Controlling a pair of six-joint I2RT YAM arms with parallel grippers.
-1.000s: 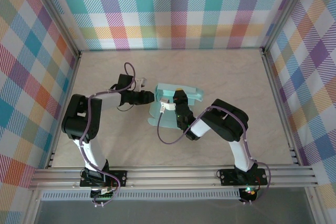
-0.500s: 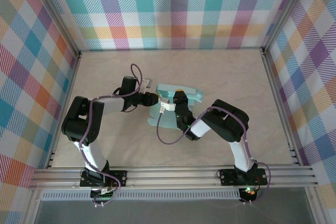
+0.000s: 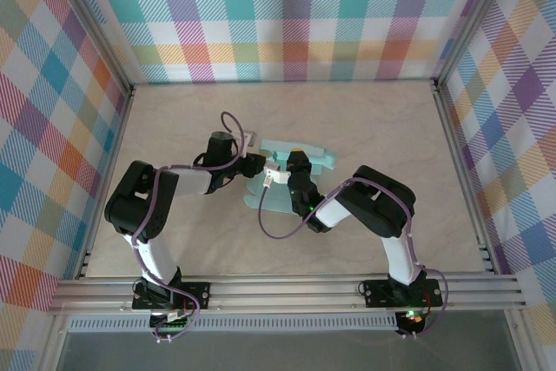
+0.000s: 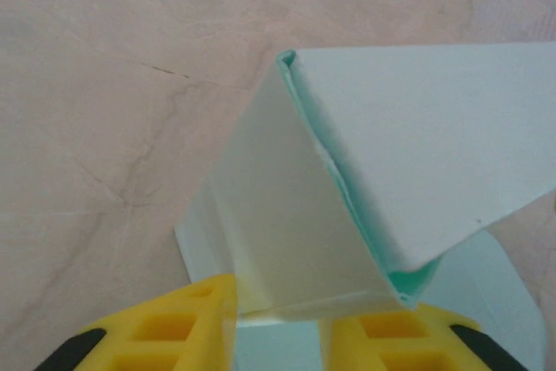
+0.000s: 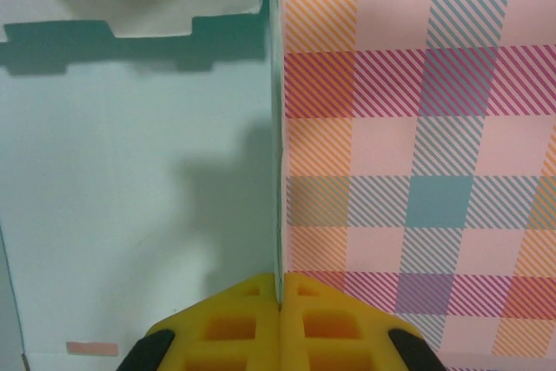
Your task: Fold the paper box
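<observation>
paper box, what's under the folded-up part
A flat panel of the paper box lies on the table beneath its raised fold. Whatever is inside the fold is covered.

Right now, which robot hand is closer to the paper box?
Right. The right gripper is shut on a wall of the paper box. The left gripper is open right at a folded flap, contact unclear.

Top view looks down from behind; 2 wrist views close on the paper box (image 4: 417,145).
</observation>
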